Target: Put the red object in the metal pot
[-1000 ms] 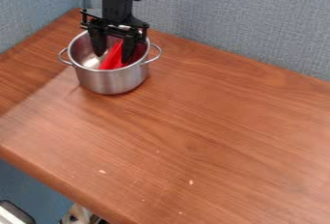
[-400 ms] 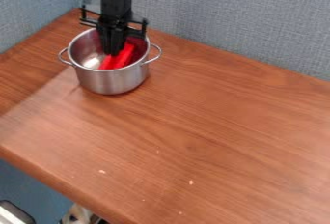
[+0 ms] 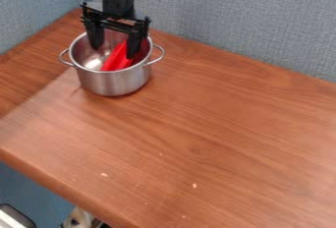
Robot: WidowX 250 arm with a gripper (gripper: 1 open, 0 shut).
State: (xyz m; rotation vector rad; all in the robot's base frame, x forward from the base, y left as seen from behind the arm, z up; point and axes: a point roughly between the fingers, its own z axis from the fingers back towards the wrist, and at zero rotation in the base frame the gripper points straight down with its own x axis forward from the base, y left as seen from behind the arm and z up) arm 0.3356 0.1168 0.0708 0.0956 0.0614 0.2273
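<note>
Couldn't make out fingertip ends of black gripper (image 3: 116, 47) against dark inside of metal pot (image 3: 113, 79). Saw it spread wide, with red object (image 3: 118, 59) in pot, between and below fingers.

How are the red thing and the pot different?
The red block is bright red, while the metal pot is shiny silver. The red block is long and narrow, but the metal pot is round and wide. The red block sits inside, leaning; the metal pot stands upright on the table around it. Both look a little shiny.
</note>
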